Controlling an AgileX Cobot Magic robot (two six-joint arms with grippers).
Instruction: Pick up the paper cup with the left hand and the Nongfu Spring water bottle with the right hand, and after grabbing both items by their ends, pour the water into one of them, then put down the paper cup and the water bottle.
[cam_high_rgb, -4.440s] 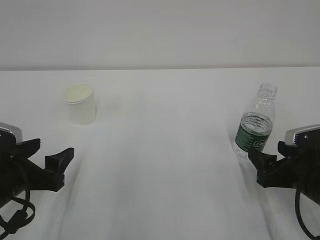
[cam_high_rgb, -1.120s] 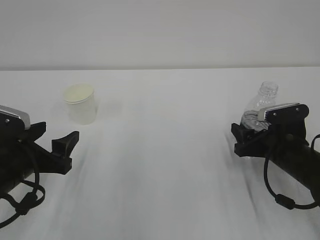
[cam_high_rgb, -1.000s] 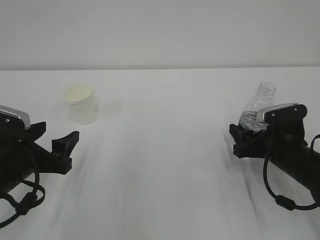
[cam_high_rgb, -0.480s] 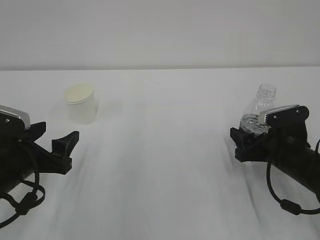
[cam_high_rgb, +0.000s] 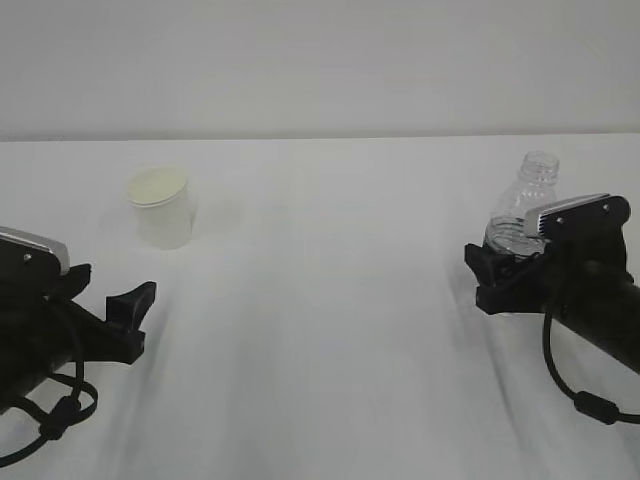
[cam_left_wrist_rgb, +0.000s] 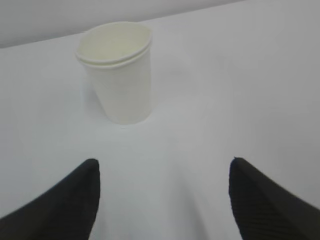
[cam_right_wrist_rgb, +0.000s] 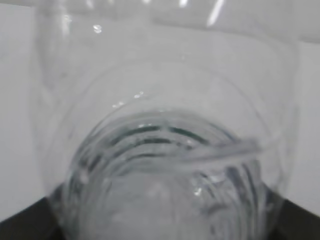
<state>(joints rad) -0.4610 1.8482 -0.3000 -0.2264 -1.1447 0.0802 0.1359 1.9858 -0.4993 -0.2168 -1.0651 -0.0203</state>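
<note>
**Bottle gripped, cup ahead of the left fingers**

The right hand (cam_high_rgb: 497, 283) has its fingers clamped on the Nongfu Spring water bottle (cam_high_rgb: 527, 200), upright near the table's (cam_high_rgb: 330, 300) right edge. The paper cup (cam_left_wrist_rgb: 117, 75) stands upright toward the far-left corner, straight ahead of the left hand (cam_high_rgb: 120, 320), whose fingers are spread and well apart from it.

1. Exterior cam is looking down at a slant across the white table (cam_high_rgb: 330, 300), taking in both arms.
2. Left wrist cam is facing forward at the paper cup (cam_left_wrist_rgb: 119, 75), also sitting in the exterior shot.
3. Right wrist cam is jammed right up against the Nongfu Spring water bottle (cam_right_wrist_rgb: 165, 150).
</note>
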